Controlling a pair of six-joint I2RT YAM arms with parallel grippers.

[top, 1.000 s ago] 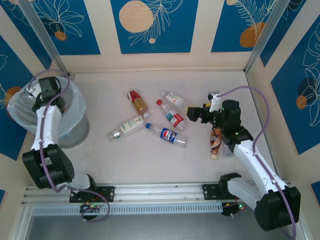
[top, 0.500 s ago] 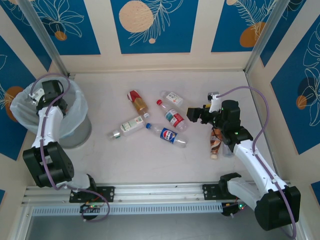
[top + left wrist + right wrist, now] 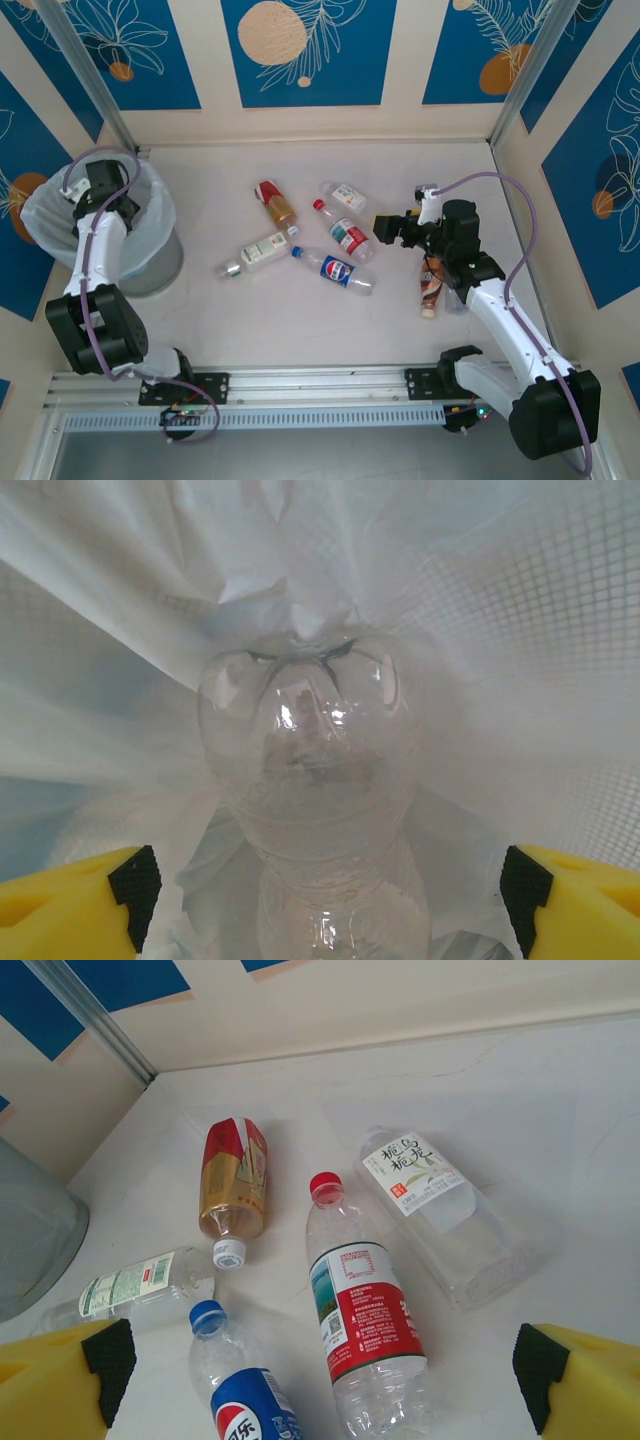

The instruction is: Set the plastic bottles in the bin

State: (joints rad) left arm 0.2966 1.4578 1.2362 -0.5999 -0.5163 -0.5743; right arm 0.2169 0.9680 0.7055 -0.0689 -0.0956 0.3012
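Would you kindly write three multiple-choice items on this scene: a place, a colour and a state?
1. Where does the left gripper hang? A) over the table's middle B) over the bin C) by the far wall
2. What colour is the cap of the red-and-white bottle? A) blue B) green C) red
3. How is the right gripper? A) open, empty B) shut on a bottle C) shut, empty
Answers: B, its wrist view looks down into the bin; C, the right wrist view shows it red; A, its fingers stand apart, gripping nothing.
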